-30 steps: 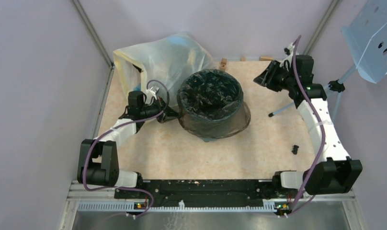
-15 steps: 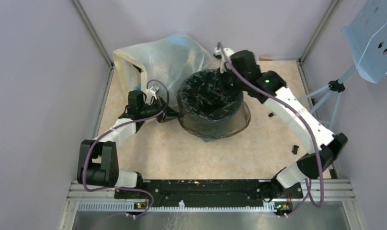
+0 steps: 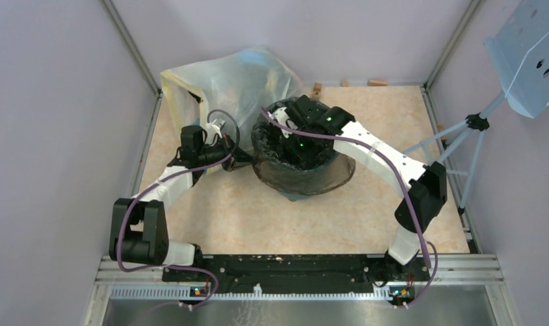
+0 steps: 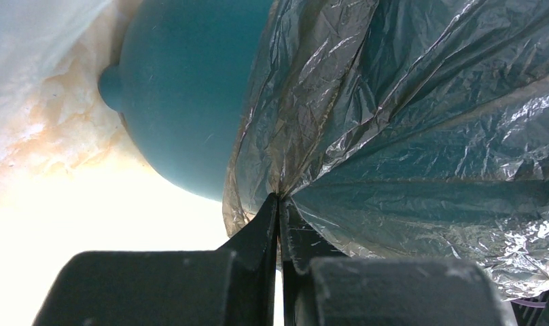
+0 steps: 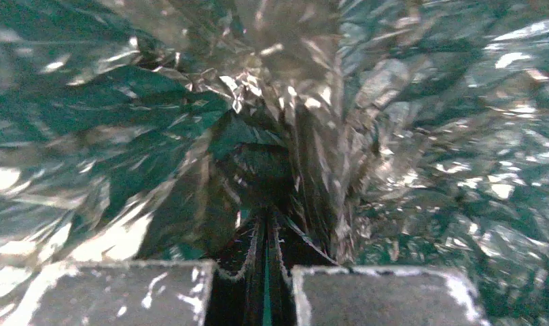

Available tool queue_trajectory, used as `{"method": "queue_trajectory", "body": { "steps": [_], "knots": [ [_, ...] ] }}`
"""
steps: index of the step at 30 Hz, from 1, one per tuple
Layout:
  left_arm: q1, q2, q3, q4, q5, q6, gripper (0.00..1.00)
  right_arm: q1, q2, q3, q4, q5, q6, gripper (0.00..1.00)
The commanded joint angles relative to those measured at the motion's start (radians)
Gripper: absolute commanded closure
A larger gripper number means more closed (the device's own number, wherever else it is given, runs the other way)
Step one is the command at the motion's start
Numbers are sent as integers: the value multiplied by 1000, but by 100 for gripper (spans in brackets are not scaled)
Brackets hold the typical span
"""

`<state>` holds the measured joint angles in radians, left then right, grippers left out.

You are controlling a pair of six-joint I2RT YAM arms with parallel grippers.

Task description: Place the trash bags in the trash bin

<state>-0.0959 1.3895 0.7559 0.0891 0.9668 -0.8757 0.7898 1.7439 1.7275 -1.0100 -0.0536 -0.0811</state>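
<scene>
One black trash bag (image 3: 329,173) is seen, spread over the one teal bin (image 4: 183,88) in the middle of the table (image 3: 258,217). The inside of the bin is lined by it, and its skirt is hung down outside the rim. Compared with one second ago, the right gripper (image 5: 265,227) is brought from the right side down into the bin. Its fingers are pressed together, but whether film is caught between them cannot be told. The left gripper (image 4: 279,204) is found unchanged, closed on the bag's skirt at the bin's left side. One pale bag (image 3: 238,75) is placed behind the bin.
</scene>
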Motion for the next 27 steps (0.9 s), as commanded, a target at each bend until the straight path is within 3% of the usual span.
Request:
{"method": "queue_trajectory", "body": {
  "steps": [1, 9, 18, 22, 27],
  "knots": [
    [-2, -10, 41, 26, -5, 11, 94, 8, 43, -32, -19, -5, -19, 100],
    [-2, -10, 44, 23, -6, 11, 95, -36, 58, -149, 70, -71, 56, 100],
    [-2, -9, 63, 20, -4, -1, 94, -70, 116, -162, 74, -85, 88, 100],
    [-2, -11, 97, 2, 3, -14, 87, -105, 134, -163, 77, -87, 159, 100],
    [-2, -38, 124, -17, 3, -28, 85, -124, 139, -167, 104, -89, 176, 100]
  ]
}}
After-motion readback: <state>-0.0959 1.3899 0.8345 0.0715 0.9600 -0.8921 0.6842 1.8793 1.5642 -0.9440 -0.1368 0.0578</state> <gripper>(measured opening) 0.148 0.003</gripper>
